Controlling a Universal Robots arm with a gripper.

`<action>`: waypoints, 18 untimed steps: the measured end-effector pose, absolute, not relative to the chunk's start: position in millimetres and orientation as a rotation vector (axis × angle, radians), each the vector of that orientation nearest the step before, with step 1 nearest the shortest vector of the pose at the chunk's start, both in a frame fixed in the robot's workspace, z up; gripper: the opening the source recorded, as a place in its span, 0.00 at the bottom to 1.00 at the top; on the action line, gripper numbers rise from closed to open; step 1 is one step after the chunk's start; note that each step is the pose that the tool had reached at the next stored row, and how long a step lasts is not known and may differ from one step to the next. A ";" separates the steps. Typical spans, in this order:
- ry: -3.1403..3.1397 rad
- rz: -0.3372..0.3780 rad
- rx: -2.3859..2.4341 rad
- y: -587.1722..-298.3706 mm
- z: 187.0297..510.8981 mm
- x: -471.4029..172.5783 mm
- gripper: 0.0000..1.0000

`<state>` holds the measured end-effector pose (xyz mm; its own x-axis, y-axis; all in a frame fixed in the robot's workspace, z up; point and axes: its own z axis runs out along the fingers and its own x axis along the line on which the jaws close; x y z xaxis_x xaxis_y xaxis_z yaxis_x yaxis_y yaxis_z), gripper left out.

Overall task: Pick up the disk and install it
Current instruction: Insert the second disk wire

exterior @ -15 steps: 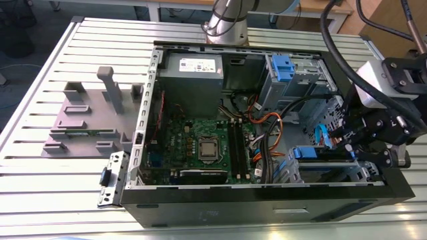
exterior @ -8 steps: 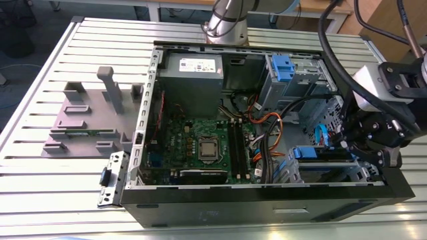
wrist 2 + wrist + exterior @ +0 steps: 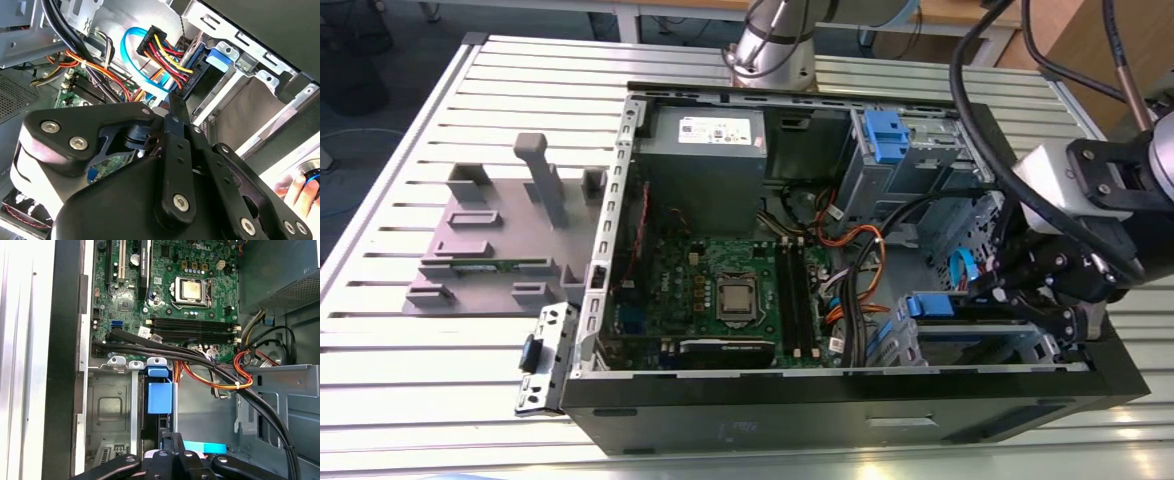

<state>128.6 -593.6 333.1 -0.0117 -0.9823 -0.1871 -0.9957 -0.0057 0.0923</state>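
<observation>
The disk [image 3: 937,305] stands on edge inside the drive cage [image 3: 987,340] at the case's corner nearest the exterior view's right; its blue bracket [image 3: 160,397] shows at the slot's mouth. The same blue bracket [image 3: 220,57] shows in the second wrist view, with the disk's dark edge below it. My gripper [image 3: 1034,295] hangs just beside the cage on the exterior view's right. Its fingertips [image 3: 167,436] are together, shut on nothing, a short way from the bracket. In the second wrist view my gripper [image 3: 173,100] points toward the disk without touching it.
The open computer case [image 3: 854,400] lies on a slatted table [image 3: 400,340]. Inside are a motherboard [image 3: 720,290], a grey power-supply box [image 3: 707,150], another blue bracket [image 3: 886,135] and cable bundles [image 3: 225,375]. A grey stand [image 3: 507,230] sits left. A person's fingers [image 3: 300,187] show nearby.
</observation>
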 end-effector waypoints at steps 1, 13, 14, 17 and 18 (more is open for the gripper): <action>2.167 0.307 -2.160 -593.7 332.3 128.8 0.11; 2.167 0.316 -2.160 -594.7 334.5 132.5 0.11; 2.169 0.314 -2.161 -594.7 339.5 132.7 0.11; 2.169 0.314 -2.161 -594.7 349.4 133.6 0.11; 2.169 0.314 -2.161 -594.7 352.6 134.0 0.11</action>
<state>134.0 -594.7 352.6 -0.0129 -0.9821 -0.1878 -0.9951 -0.0059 0.0989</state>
